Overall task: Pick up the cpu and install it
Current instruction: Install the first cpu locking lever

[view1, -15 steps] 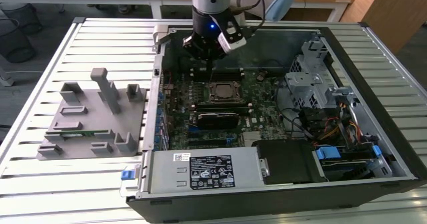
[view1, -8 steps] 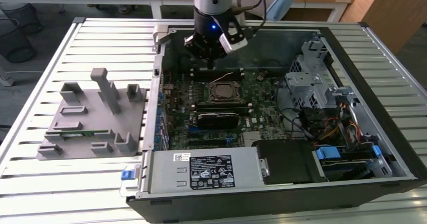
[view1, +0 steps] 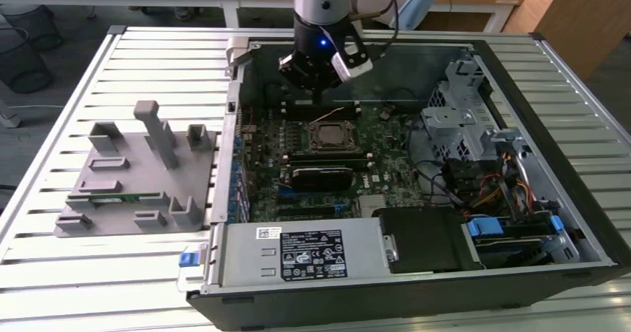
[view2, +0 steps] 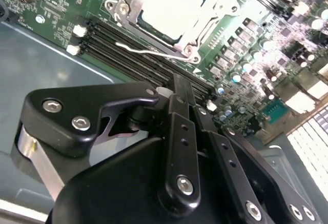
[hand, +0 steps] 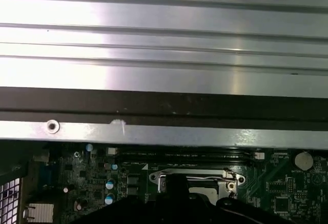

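One small flat silver-topped square cpu (view2: pixel 171 6) already lies in the metal-framed socket (view1: pixel 330 136) on the green motherboard (view1: pixel 394 151), with the black end effector (view2: pixel 177 88) poised just beyond it, fingers seemingly together and empty. Check flat seating before any downward pressure.

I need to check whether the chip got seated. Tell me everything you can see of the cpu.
The cpu is a flat square chip with a pale, shiny silver-white metal top. In the second wrist view it lies level inside the silver metal socket frame on the green motherboard, the frame surrounding its edges. A thin wire lever lies beside the socket. The black gripper is above and apart from the chip, not touching it. In the exterior view the socket sits mid-board inside the open computer case.
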